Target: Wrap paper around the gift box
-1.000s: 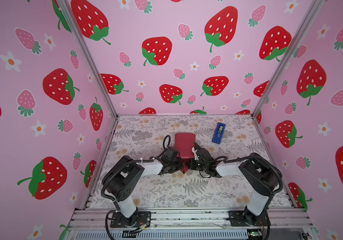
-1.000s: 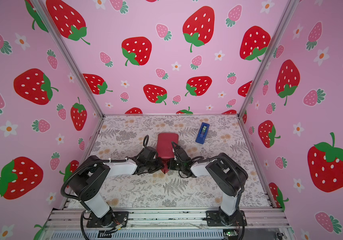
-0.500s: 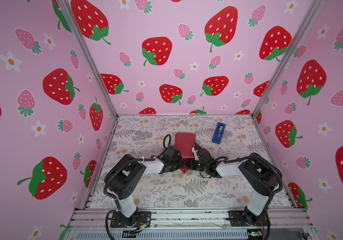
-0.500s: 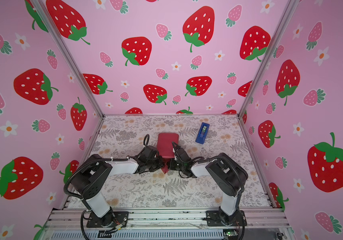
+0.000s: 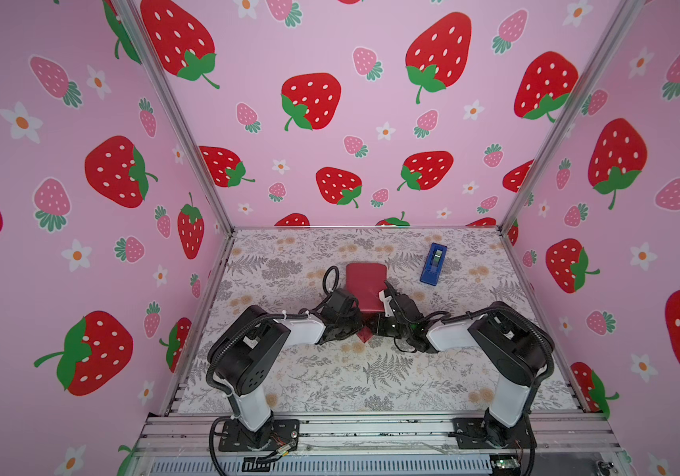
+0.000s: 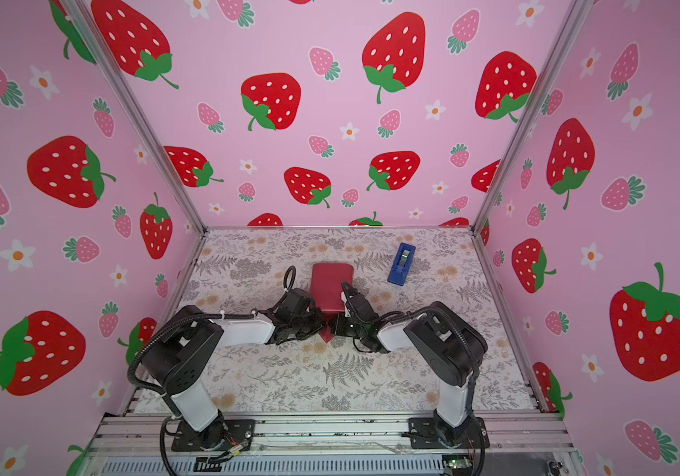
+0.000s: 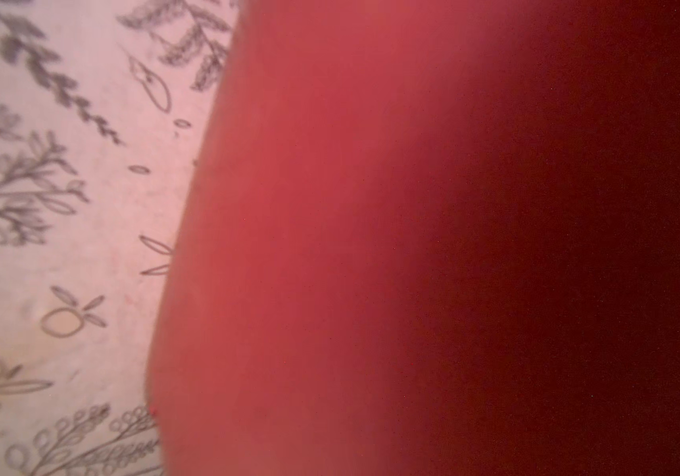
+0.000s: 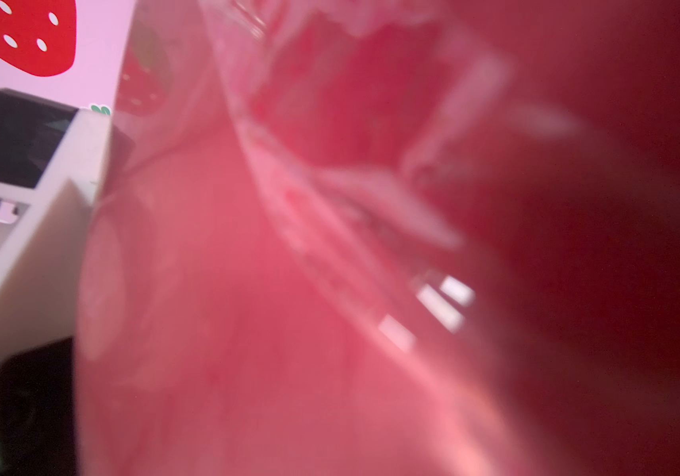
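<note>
free: front mat (image 5: pixel 371 383) | blocked: paper (image 5: pixel 365 284) centre, tape dispenser (image 5: pixel 433 263) back-right

2 arms reach in low over the floral table (image 6: pixel 330 383), and the left gripper (image 6: pixel 310 318) and right gripper (image 6: pixel 340 323) sit nose to nose at the near edge of the paper (image 6: pixel 332 284), a maroon bundle folded into a rounded block. A red corner pokes out between them. The blue tape dispenser (image 6: pixel 401 263) lies well apart, back right.
</note>
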`<state>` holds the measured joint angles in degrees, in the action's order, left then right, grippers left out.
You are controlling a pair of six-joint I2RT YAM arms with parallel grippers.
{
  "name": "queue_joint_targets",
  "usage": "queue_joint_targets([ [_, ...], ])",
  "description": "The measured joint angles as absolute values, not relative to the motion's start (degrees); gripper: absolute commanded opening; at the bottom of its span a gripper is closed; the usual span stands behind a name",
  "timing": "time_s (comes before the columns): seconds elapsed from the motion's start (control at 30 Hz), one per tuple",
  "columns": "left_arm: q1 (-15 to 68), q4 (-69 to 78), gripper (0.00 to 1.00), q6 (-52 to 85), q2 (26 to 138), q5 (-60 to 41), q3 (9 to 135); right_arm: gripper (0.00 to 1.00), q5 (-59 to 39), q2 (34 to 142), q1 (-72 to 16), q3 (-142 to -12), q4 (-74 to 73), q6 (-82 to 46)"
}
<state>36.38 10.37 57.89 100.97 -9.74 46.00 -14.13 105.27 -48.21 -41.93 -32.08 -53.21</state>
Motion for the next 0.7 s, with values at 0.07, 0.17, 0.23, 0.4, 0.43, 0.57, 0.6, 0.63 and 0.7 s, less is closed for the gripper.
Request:
queue_joint_targets([
  [0.07,36.38,10.31,0.01,57.89,100.86,-9.61,45.98,0.04,-14.04,105.38,-48.21,-41.93,-32.32,-53.23],
  [0.17,36.38,9.52,0.02,57.87,100.12,-9.56,45.69,0.04,-14.04,105.45,-48.25,-41.93,-32.29,-53.28],
  [0.23,36.45,8.54,0.02,57.84,99.02,-9.58,45.32,0.04,-14.06,105.51,-48.29,-41.93,-32.27,-53.28],
  [0.4,36.64,7.4,0.02,57.87,95.13,-9.63,44.91,0.04,-14.09,105.51,-48.29,-41.93,-32.25,-53.25],
  [0.43,36.67,7.44,0.01,57.87,94.52,-9.67,44.91,0.04,-14.09,105.51,-48.29,-41.95,-32.23,-53.25],
  [0.57,36.73,7.44,0.01,57.95,93.8,-10.0,44.91,0.04,-14.06,105.51,-48.29,-41.95,-32.23,-53.25],
  [0.6,36.8,7.42,0.01,58.15,93.89,-10.15,44.91,0.04,-14.09,105.51,-48.31,-41.95,-32.23,-53.25],
  [0.63,36.91,7.49,0.01,58.35,94.0,-10.33,44.91,0.04,-14.06,105.51,-48.31,-41.95,-32.21,-53.25],
  [0.7,37.06,8.03,0.01,58.74,94.39,-11.0,44.8,0.04,-14.06,105.51,-48.29,-41.95,-32.21,-53.25],
])
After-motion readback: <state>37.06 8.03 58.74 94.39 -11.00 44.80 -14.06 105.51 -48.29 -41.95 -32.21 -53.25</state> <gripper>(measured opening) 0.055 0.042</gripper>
